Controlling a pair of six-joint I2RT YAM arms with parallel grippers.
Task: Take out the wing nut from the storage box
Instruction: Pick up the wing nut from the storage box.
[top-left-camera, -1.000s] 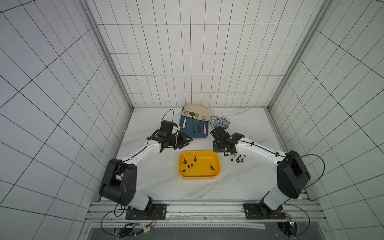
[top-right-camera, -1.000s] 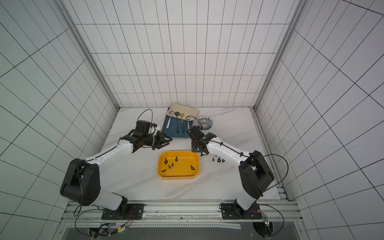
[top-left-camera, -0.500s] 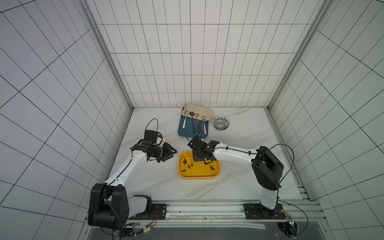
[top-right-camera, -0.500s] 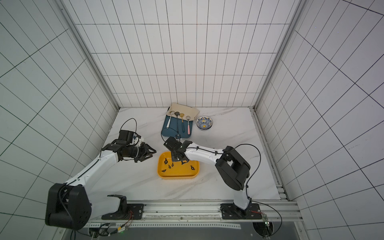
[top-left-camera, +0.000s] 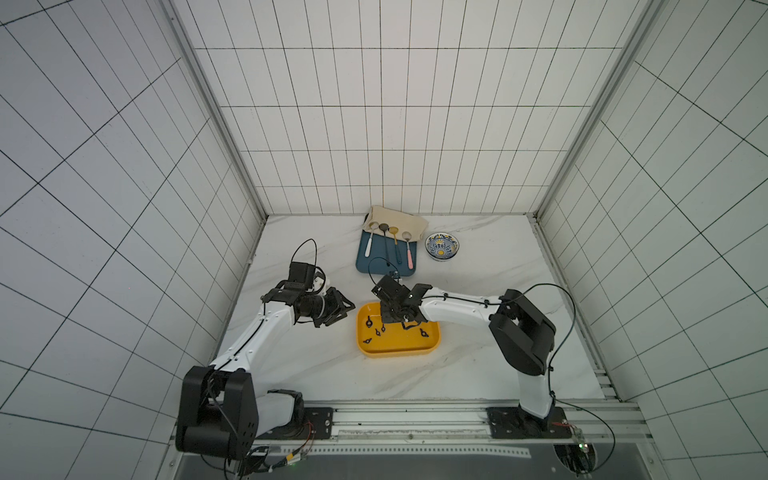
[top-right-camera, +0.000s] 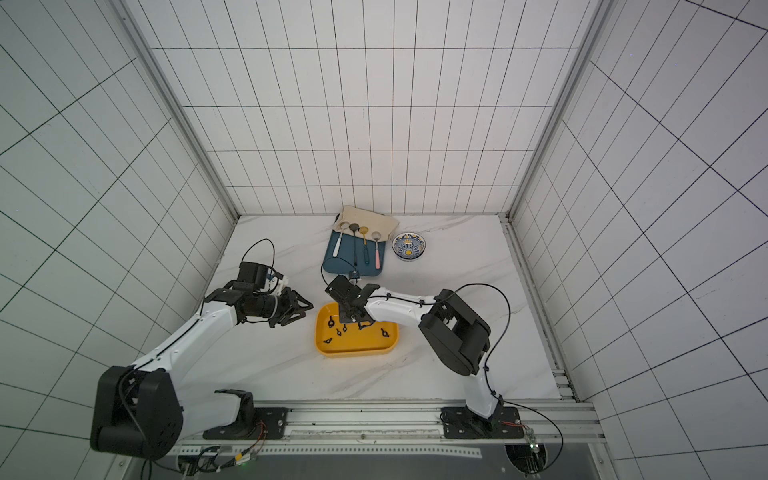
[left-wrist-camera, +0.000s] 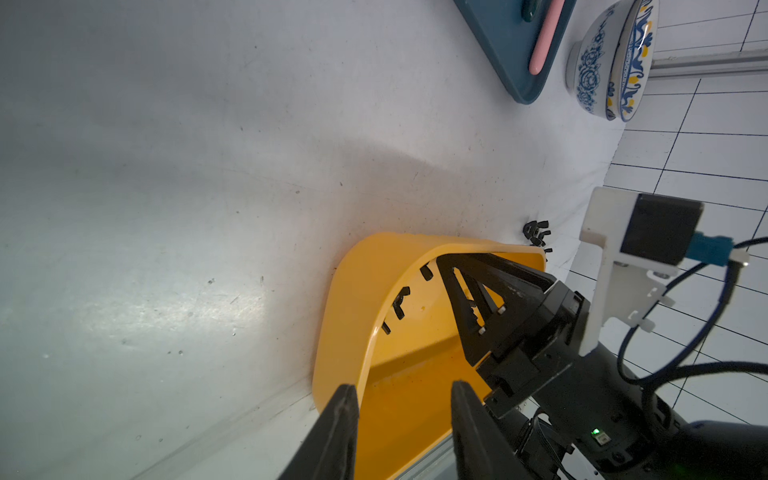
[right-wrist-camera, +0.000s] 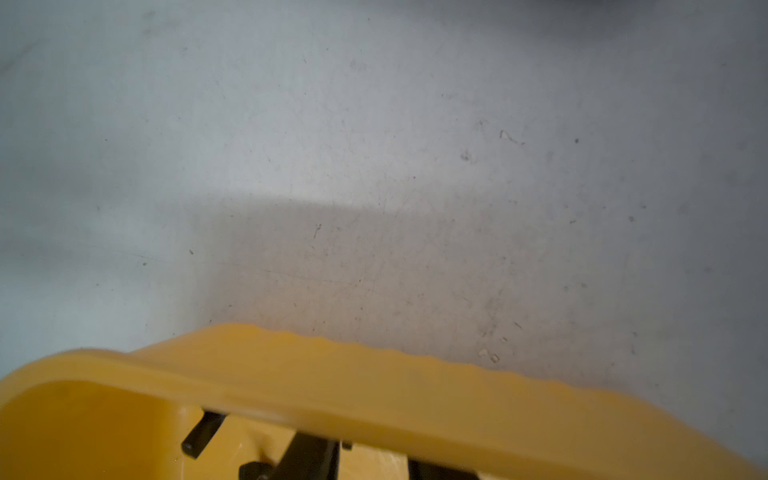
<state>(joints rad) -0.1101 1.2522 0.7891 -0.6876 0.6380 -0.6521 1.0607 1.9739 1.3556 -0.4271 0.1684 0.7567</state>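
The yellow storage box (top-left-camera: 395, 352) (top-right-camera: 353, 352) sits mid-table with several small black wing nuts on its floor, such as one wing nut (top-left-camera: 423, 333) (top-right-camera: 385, 332). My right gripper (top-left-camera: 398, 321) (top-right-camera: 355, 320) reaches down inside the box near its back wall. In the right wrist view its fingers (right-wrist-camera: 307, 457) stand apart with yellow floor between them, and a wing nut (right-wrist-camera: 253, 469) lies beside one finger. Their tips are hidden by the box rim (right-wrist-camera: 374, 399). My left gripper (top-left-camera: 351, 312) (left-wrist-camera: 403, 395) is open and holds nothing, level with the box's left end.
A dark-blue tray (top-left-camera: 378, 266) with several spoons and a beige cloth (top-left-camera: 395, 218) lie at the back. A patterned bowl (top-left-camera: 443, 247) stands to the tray's right. A small pile of wing nuts (left-wrist-camera: 536, 237) lies on the table beyond the box.
My right gripper has swung left from the table at the box's right and come down into the box. My left gripper has come forward from near the tray to the box's left end.
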